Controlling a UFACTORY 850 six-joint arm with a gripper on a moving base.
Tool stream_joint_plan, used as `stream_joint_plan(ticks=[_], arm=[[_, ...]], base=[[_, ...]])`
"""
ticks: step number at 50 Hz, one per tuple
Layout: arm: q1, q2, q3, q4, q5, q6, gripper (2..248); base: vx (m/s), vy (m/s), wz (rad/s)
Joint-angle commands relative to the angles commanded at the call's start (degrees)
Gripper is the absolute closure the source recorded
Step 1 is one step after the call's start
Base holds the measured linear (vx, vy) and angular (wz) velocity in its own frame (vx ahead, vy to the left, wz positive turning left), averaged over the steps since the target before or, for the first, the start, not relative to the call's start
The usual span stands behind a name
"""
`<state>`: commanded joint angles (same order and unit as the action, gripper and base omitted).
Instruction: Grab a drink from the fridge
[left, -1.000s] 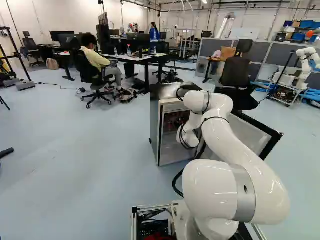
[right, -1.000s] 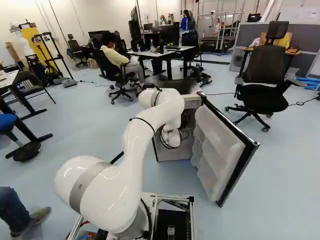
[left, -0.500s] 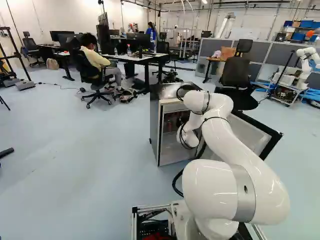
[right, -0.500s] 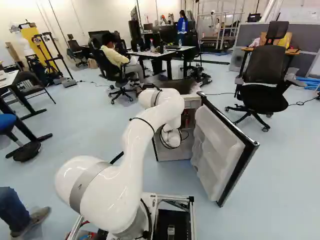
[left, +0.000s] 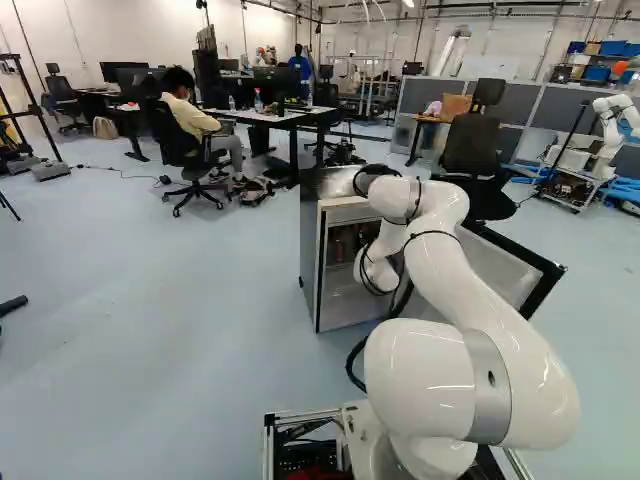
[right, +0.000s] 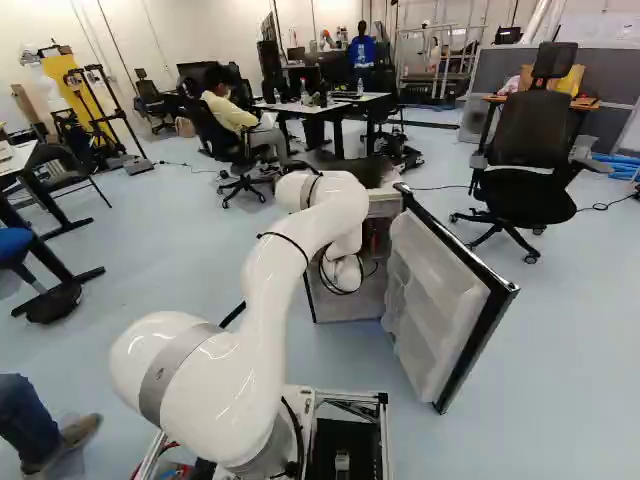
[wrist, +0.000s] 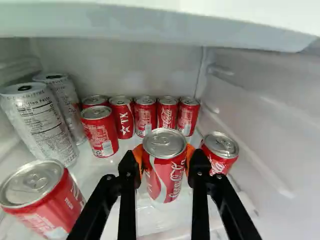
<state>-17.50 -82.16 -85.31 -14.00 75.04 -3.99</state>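
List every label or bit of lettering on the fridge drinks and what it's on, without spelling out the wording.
White script: the red metal can held in the black gripper.
White lettering above a star: a red can in the back row.
White lettering: the other red cans.
Dark print, mostly too small to read: the two tall silver cans.

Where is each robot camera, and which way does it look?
Left base: behind the arm, on its left, looking ahead and down; shows the arm.
Right base: behind, on its right, looking the same way; arm again.
Wrist: on the wrist, looks along the gripper into the fridge; both fingers show.
Base views share the arm and open fridge.
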Motion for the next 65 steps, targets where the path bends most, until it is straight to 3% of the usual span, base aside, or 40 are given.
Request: stream_joint_plan(ticks=[23, 65], arm=[[-0.2, 1.4, 2.5, 0.0, 0.0, 0.0, 150], [-1.7, 8.1, 15.3, 0.0, 0.0, 0.0, 150]], base=[[0.0, 0.0, 0.0], [0.0, 0.0, 0.0]])
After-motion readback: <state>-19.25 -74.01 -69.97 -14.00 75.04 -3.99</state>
